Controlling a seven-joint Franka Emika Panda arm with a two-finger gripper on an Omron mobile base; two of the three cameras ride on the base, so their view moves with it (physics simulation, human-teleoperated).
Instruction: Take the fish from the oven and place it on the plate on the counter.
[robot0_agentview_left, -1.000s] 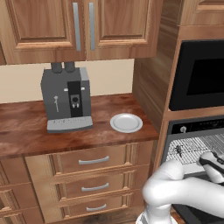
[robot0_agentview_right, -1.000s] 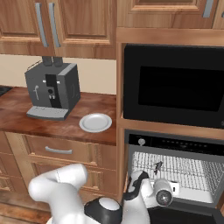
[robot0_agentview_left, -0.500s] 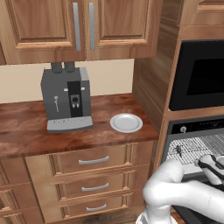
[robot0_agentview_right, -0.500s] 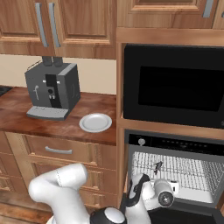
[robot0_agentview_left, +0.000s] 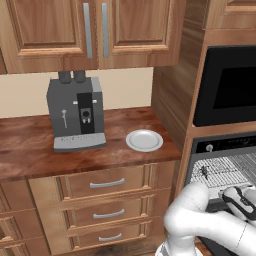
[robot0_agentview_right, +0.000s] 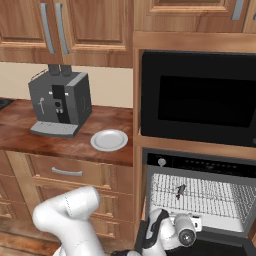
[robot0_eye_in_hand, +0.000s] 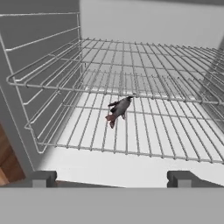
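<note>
A small dark fish (robot0_eye_in_hand: 118, 109) lies on the silver wire rack (robot0_eye_in_hand: 144, 87) inside the open oven (robot0_agentview_right: 200, 195); it also shows as a dark speck (robot0_agentview_right: 179, 190) (robot0_agentview_left: 204, 173). My gripper (robot0_eye_in_hand: 111, 177) hovers at the oven mouth in front of the rack, open, its fingertips (robot0_eye_in_hand: 43, 177) wide apart and short of the fish, with nothing between them. The hand (robot0_agentview_right: 186, 231) sits just below the rack's front edge. A pale round plate (robot0_agentview_left: 144, 140) (robot0_agentview_right: 109, 140) rests bare on the reddish-brown counter (robot0_agentview_left: 30, 150) to the left of the oven.
A grey coffee machine (robot0_agentview_left: 76, 112) stands on the counter left of the plate. A black-glass appliance (robot0_agentview_right: 200, 100) sits above the oven. Wooden drawers (robot0_agentview_left: 105, 185) with silver handles lie under the counter, cabinets above. The oven's side walls flank the rack.
The hand has moved a little forward and lower toward the oven opening. The fish and plate have not moved.
</note>
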